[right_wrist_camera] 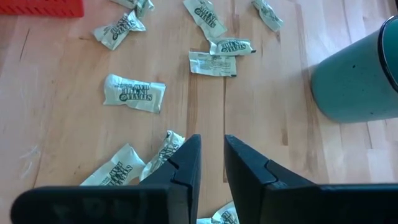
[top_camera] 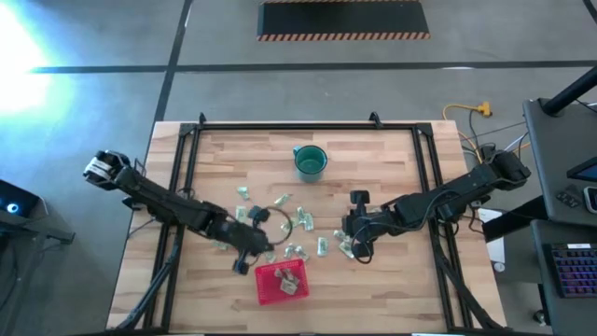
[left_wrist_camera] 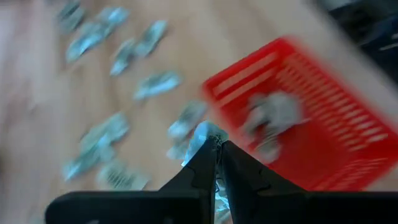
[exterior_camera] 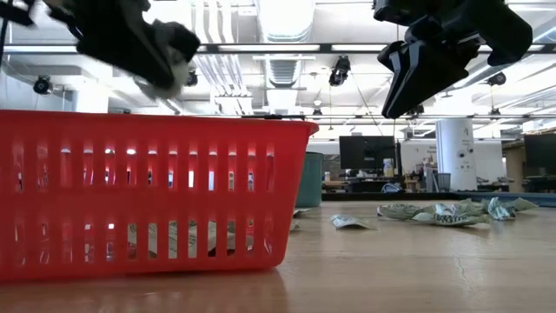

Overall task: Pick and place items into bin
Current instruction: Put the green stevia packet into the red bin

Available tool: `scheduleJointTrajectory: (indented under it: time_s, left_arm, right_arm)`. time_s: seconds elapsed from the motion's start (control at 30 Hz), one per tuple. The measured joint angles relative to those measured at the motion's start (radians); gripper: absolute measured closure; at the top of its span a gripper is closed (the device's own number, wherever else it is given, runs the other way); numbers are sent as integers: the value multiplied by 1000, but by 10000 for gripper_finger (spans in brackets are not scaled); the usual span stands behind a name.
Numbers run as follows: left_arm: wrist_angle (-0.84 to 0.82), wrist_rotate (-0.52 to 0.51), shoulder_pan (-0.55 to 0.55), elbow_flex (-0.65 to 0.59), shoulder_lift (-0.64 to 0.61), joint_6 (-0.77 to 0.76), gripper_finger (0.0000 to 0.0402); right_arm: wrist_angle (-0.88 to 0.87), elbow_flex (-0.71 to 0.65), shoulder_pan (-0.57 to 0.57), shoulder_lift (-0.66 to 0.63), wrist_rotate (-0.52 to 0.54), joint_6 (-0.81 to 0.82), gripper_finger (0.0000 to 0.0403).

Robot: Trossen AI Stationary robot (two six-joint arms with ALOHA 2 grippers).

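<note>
On the wooden bench (top_camera: 392,280), the red bin (top_camera: 281,283) stood near the front edge, with a few pale packets lying inside it. Left claw (top_camera: 250,254) hung just beside the bin's far-left corner, above the bench; its fingers (left_wrist_camera: 205,167) were pressed together, clamped on a pale green packet (left_wrist_camera: 204,134) whose wrapper showed at the fingertips. Right claw (top_camera: 354,245) hung to the right of the bin, over the scattered items; its fingers (right_wrist_camera: 186,163) stood slightly apart, with nothing seen between them. In the right wrist view a packet (right_wrist_camera: 163,151) lay on the wood just beside one fingertip, and another (right_wrist_camera: 134,92) lay farther ahead, flat on the bench. Loose packets (top_camera: 300,222) were strewn in a loose arc between the two arms, behind the bin. Teal cup (top_camera: 310,161) stood upright toward the back of the bench, well apart from the bin. From the low view, the bin's slatted wall (exterior_camera: 139,196) filled the left foreground, packets (exterior_camera: 439,212) resting on the bench beyond.
</note>
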Motion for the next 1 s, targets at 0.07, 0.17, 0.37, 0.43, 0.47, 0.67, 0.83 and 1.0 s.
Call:
scheduleJointTrajectory:
  time_s: [0.07, 0.17, 0.37, 0.43, 0.47, 0.67, 0.83, 1.0]
  left_arm:
    - [57, 63, -18, -1, 6, 45, 396]
    - [114, 141, -38, -4, 18, 89, 396]
    - [192, 269, -44, -15, 86, 121, 396]
    - [193, 297, -44, -15, 120, 121, 396]
    - [188, 301, -44, -13, 136, 121, 396]
    - [190, 302, -43, 19, 192, 121, 396]
    - [193, 302, -43, 32, 197, 120, 395]
    - [192, 301, -43, 32, 197, 119, 390]
  right_arm:
    - [0, 0, 0, 0, 0, 0, 342]
    - [0, 0, 0, 0, 0, 0, 345]
    - [1, -2, 0, 0, 0, 3, 342]
    - [2, -2, 0, 0, 0, 3, 340]
    - [3, -2, 0, 0, 0, 3, 340]
    - [3, -3, 0, 0, 0, 3, 344]
    - [3, -5, 0, 0, 0, 3, 344]
    - [1, -8, 0, 0, 0, 26, 339]
